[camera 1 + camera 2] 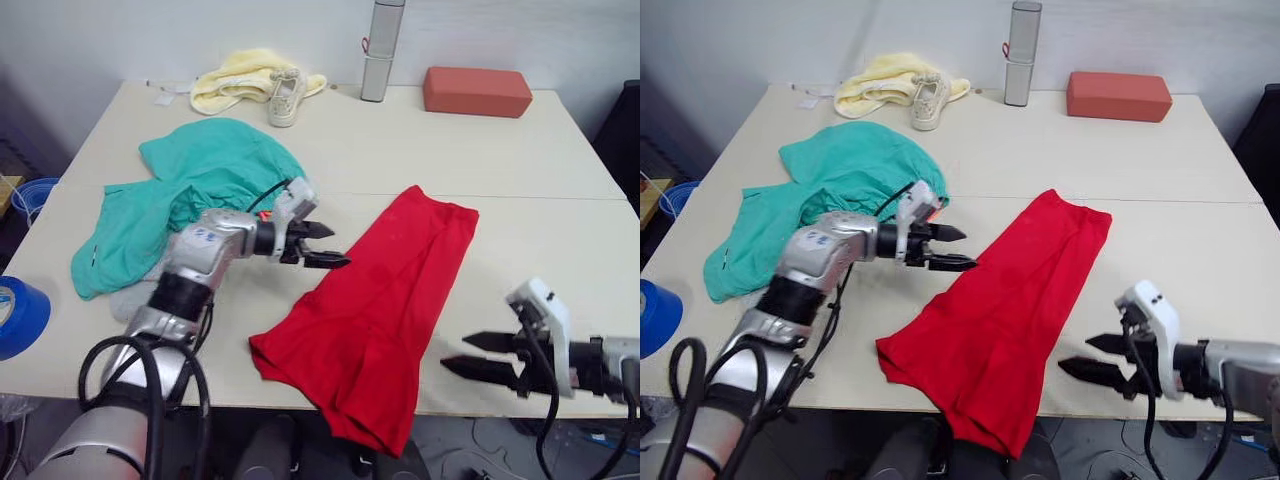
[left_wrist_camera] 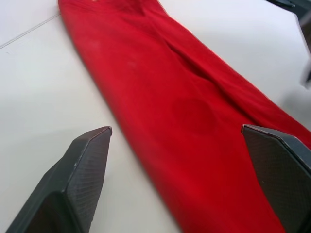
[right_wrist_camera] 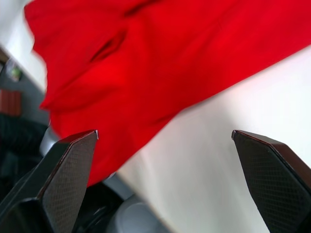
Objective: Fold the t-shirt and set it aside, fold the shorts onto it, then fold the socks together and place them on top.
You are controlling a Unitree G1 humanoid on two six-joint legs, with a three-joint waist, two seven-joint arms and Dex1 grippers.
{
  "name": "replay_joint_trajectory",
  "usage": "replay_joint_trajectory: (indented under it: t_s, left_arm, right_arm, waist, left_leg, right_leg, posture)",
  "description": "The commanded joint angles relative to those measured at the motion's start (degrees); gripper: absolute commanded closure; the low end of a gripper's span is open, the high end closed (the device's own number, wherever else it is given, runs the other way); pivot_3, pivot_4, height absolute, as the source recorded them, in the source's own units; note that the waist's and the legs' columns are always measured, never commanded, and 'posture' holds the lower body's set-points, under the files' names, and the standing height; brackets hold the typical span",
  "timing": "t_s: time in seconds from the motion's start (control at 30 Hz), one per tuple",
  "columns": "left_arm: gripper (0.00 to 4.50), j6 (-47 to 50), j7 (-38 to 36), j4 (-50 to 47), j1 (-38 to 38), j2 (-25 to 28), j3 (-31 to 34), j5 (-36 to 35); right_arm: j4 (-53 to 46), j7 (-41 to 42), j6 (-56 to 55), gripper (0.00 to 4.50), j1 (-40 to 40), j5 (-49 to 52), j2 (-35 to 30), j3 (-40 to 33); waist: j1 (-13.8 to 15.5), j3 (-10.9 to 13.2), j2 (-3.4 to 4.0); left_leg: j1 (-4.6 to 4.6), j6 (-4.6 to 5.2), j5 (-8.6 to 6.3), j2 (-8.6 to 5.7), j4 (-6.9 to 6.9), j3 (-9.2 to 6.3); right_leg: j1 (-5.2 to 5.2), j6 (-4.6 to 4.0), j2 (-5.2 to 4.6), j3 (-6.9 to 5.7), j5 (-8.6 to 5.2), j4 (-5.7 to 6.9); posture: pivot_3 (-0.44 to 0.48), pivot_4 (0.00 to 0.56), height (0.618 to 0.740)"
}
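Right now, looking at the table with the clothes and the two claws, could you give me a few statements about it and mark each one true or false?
1. The red t-shirt lies as a long strip with its near end hanging over the table edge. True.
2. The left claw grips the t-shirt. False: it is open, beside the cloth.
3. The green shorts are folded on the t-shirt. False: they lie bunched apart from it.
4. The right claw is open. True.
5. A sneaker sits beside the yellow cloth. True.
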Motion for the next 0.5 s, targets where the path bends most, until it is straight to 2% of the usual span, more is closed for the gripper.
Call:
replay_joint_trajectory:
  t_s: [0.03,0.13,0.3,0.5]
  left_arm:
    - [0.02,-6.11,1.28,10.69,-5.90,-3.84,0.16,4.08]
    - [0.02,-8.66,0.68,18.37,-9.55,-6.37,0.99,5.77]
    - [0.02,-12.26,1.38,29.88,-14.40,-9.74,3.41,7.61]
    - [0.02,-14.65,1.46,36.62,-15.64,-11.79,5.18,10.26]
  right_arm:
    - [-3.94,-5.89,0.29,0.00,2.16,6.03,3.99,-0.53]
    - [-5.65,-10.70,0.29,0.00,3.23,9.27,6.66,0.95]
    - [-7.14,-19.84,0.28,0.00,2.82,8.58,12.02,6.50]
    - [-6.82,-26.66,0.28,0.00,2.12,8.18,14.40,10.14]
  waist:
    - [0.02,0.01,-0.04]
    - [-0.27,0.04,-0.10]
    - [-0.24,0.06,-0.18]
    - [-0.28,0.03,-0.24]
  left_leg:
    - [0.00,0.02,0.01,-0.01,0.00,0.00]
    - [-0.01,0.05,0.00,-0.03,-0.01,0.02]
    - [-0.01,0.05,0.00,-0.01,-0.03,0.05]
    - [-0.03,0.08,-0.02,-0.02,-0.02,0.06]
  right_leg:
    - [0.00,0.03,0.00,0.00,0.02,-0.01]
    - [-0.03,0.05,-0.01,0.03,0.03,0.00]
    - [-0.09,0.05,0.00,0.06,0.03,0.03]
    - [-0.09,0.07,-0.01,0.06,0.04,0.07]
  posture:
    - [0.000,0.150,0.740]
    - [0.000,0.150,0.740]
    - [0.000,0.150,0.740]
    - [0.000,0.150,0.740]
